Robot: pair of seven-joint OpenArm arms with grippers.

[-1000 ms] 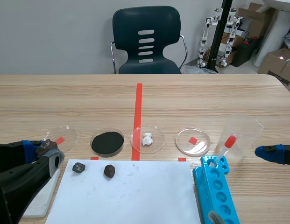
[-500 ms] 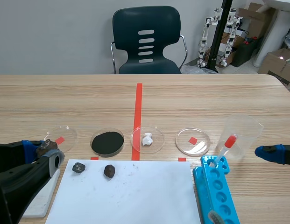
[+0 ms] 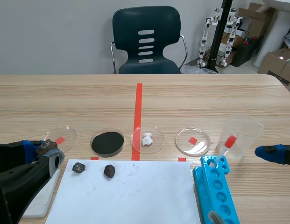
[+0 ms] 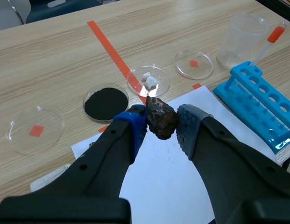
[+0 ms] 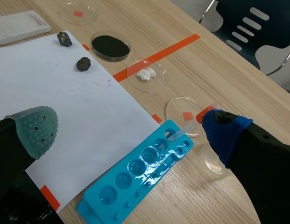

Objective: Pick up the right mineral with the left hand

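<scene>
- Left gripper (image 4: 162, 125): fingers closed on the held mineral (image 4: 161, 118), a dark, rough, reddish-brown lump pinched between the blue pad and the grey pad. No slack is visible on either side.
- Position of the piece: in the scene view it sits in the left gripper above the bench's near left corner, over the white slab (image 3: 39, 200). It looks clear of every surface, so I judge it lifted rather than resting.
- White sheet (image 3: 126, 196): two more pieces lie near its far left corner, well apart from the gripper. These are a greyish mineral (image 3: 79, 167) and, to its right, a brown mineral (image 3: 109, 171).
- Right gripper (image 5: 130, 130): fingers wide apart and holding nothing. It hangs at the bench's right edge, near the blue rack (image 3: 217, 196) and the clear beaker (image 3: 240, 133).
- Progress, as a judgement: the grasp and the lift appear done, and by the correct arm. If the pick alone is wanted, little is left beyond keeping a steady hold.
- Open question: these views cannot show whether the clamped piece was the right-hand one of the set. The brown mineral is now the rightmost on the sheet.
- Risk note: the lump is irregular and held on two small contact patches, so it could rotate or slip if jolted.
</scene>
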